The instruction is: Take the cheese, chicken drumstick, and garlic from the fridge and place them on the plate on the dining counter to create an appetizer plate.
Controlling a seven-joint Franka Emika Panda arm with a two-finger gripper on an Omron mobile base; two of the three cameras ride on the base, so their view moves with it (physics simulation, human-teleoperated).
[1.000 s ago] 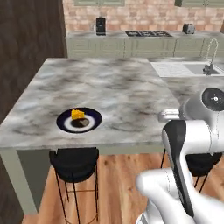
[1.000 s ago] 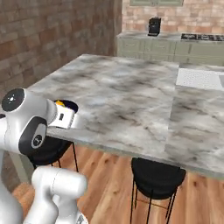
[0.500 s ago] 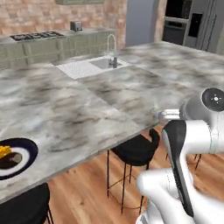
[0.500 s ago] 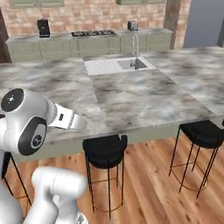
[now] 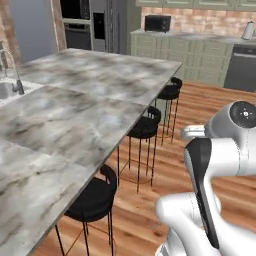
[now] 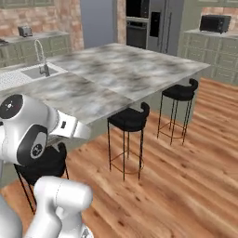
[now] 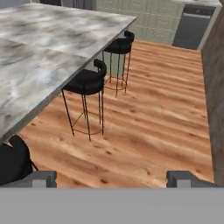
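My gripper [image 7: 111, 178] hangs empty, fingers wide apart, over wood floor [image 7: 148, 127] beside the counter's [image 5: 75, 115] stool [image 7: 87, 81] edge. The fridge [image 6: 160, 25] stands shut beyond the counter's far corner.

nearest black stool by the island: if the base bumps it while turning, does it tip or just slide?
The stool probably tips more readily than it slides: its padded seat sits high on thin wire legs. The ring low between the legs suggests a fairly stiff frame, so it would likely move as one piece. The wood floor looks smooth, so a low nudge might just skid it.
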